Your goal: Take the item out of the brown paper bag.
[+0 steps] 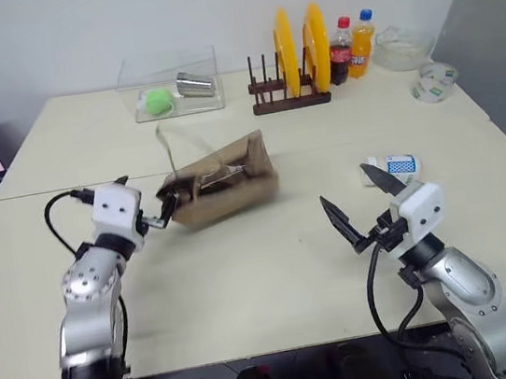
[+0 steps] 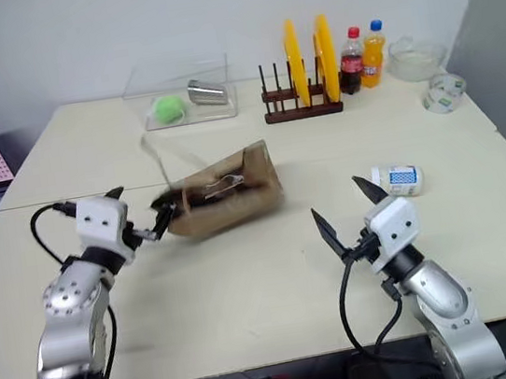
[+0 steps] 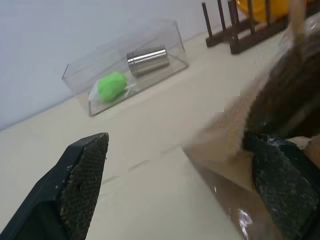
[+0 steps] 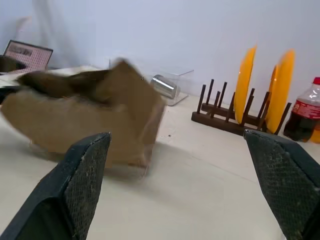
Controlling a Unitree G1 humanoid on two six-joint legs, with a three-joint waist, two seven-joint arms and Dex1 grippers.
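Your item (image 1: 399,167), the small white pack with the blue patch, already lies out on the surface (image 1: 274,271), well apart from the brown paper bag (image 1: 225,191) and just beyond the right pincer (image 1: 360,203). So the main step looks done, as far as these pictures show: the pack is outside the bag and nothing holds it.

The bag lies on its side near the middle of the surface, creased, with its cord handle looping up toward the back. Its near end sits right at the left pincer (image 1: 164,213), whose fingers stand wide apart in the left wrist view, one of them close against the brown paper. Whether that finger actually touches the bag you cannot say for sure, since the paper is smeared there (it may only be alongside). The pincer is not closed on it in any case.

The right pincer is spread wide too, empty, with the pack behind its far fingertip and the bag off to its side.

What is left, by my reading, is little: clear both arms away from the bag and leave the pack where it lies.

Further back stand a clear box (image 1: 172,86) with a green ball (image 1: 157,99) and a metal cup (image 1: 194,85), a plate rack (image 1: 292,97) with two yellow plates, two bottles (image 1: 350,47), and a roll of tape (image 1: 433,81).
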